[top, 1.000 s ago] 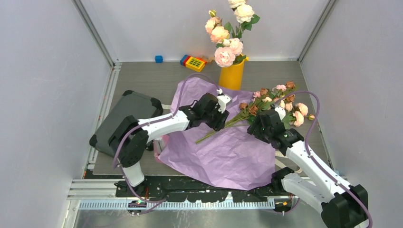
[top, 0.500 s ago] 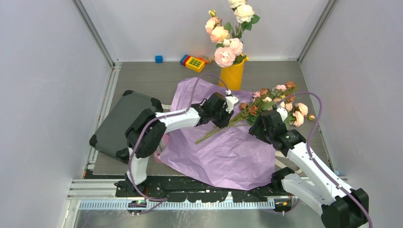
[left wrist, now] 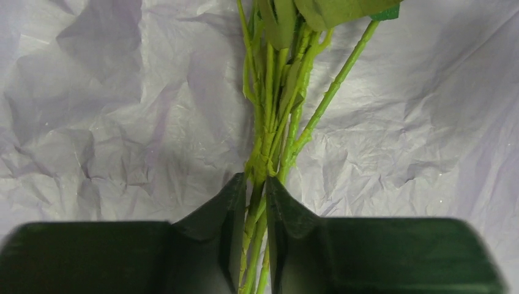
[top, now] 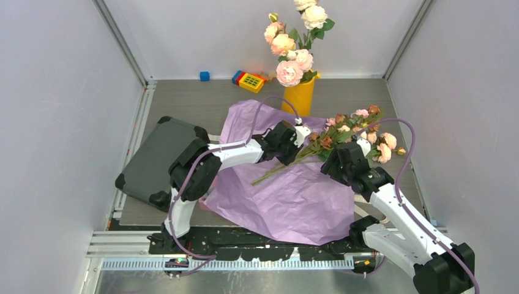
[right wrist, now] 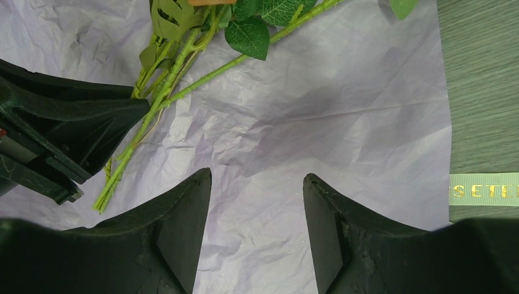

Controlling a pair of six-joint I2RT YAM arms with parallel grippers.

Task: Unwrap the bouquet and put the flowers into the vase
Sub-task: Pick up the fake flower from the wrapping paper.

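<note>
Where the flowers lie: the flowers (top: 352, 125), small artificial roses in pink, peach and rusty brown on thin green stems, lie aslant on an opened sheet of crinkled lilac paper (top: 287, 196), heads past its far right edge, stem ends toward its middle.
Left hand: the left hand (top: 295, 152) is clenched on the bundled stems, near their lower half.
Just changed: a second ago this hand stood wider apart and further left; it has since reached onto the stems and pinched in.
Right hand: the right hand (top: 333, 162) is released as before, just beside the flowers, holding nothing.
Meaning: unwrapping looks done; this grip likely begins the lift toward the vase.
Vase: the tall, smooth yellow-orange vase (top: 298, 98) stands upright at the paper's far edge, near the flowers, already holding larger pale pink and cream roses (top: 291, 46).
Left wrist view: both dark pads (left wrist: 226, 208) press the stems, which the overhead view hides.
Right wrist view: spread fingers (right wrist: 183, 220) over bare paper, plus a pale green ribbon (right wrist: 483, 188) with gold lettering on the grey surface (right wrist: 483, 92).
Overhead only: vase and flower heads.
</note>
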